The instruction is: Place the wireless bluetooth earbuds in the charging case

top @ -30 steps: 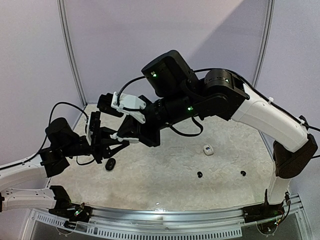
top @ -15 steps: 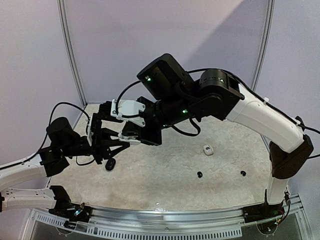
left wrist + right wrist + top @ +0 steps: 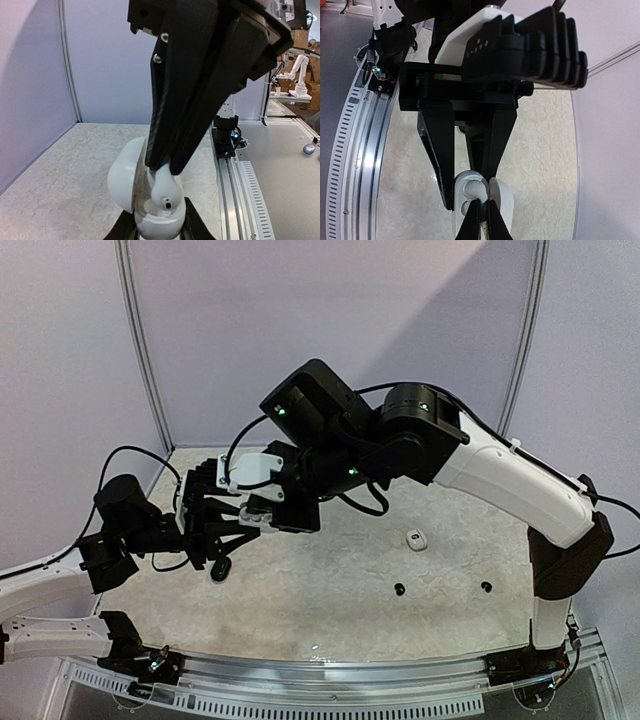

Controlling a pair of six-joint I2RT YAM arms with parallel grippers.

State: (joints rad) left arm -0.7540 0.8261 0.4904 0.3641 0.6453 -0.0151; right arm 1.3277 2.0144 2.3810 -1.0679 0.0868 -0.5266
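The white charging case (image 3: 156, 222) stands upright with its lid (image 3: 124, 180) swung open to the left, and my left gripper (image 3: 157, 231) is shut on its base. My right gripper (image 3: 481, 221) comes down from above, shut on a white earbud (image 3: 167, 192) by its stem. The bud's rounded head sits at the mouth of the case's well, touching or nearly touching the rim. In the right wrist view the earbud (image 3: 474, 191) lies between the case body (image 3: 459, 204) and the lid (image 3: 501, 204). Two black earbuds (image 3: 399, 589) (image 3: 486, 587) lie on the table near the front.
A black oval case (image 3: 220, 568) lies on the table just below the two grippers. A small white item (image 3: 416, 539) rests to the right of centre. The metal rail (image 3: 330, 665) runs along the near edge, and purple walls close the back and sides.
The right arm has swung left and down, bringing its gripper over the left gripper. The left arm has barely moved.
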